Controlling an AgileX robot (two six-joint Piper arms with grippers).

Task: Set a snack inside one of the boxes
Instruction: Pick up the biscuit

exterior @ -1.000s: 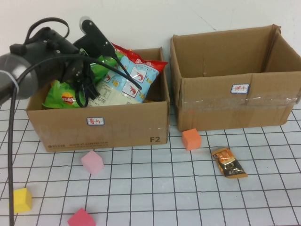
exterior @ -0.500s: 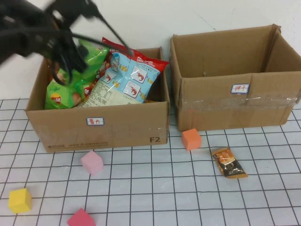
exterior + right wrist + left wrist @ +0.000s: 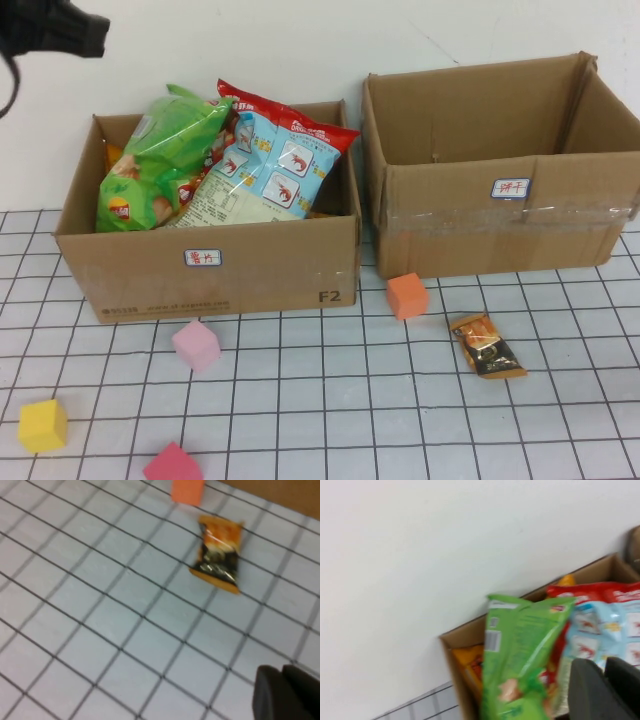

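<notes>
The green snack bag (image 3: 160, 160) stands tilted in the left box (image 3: 210, 265), leaning against the blue-and-red shrimp chip bag (image 3: 275, 165) beside it; both poke up above the box rim. From the left wrist view the green bag (image 3: 520, 655) fills the near side of the box, with something orange (image 3: 470, 662) tucked behind it.

The left gripper (image 3: 607, 687) hangs high above the box's far left corner; only a dark bit of the left arm (image 3: 50, 30) shows in the high view. Its fingers sit close together with nothing between them.

The right box (image 3: 500, 170) stands just beside the first. In front of it on the gridded surface (image 3: 350, 400) lie an orange cube (image 3: 407, 296) and a small orange packet (image 3: 486, 346). The right gripper (image 3: 285, 692) hovers over the surface near that packet (image 3: 217, 555), fingers pressed together. Pink (image 3: 196, 345), yellow (image 3: 42, 425) and red (image 3: 172, 464) cubes sit before the left box.
</notes>
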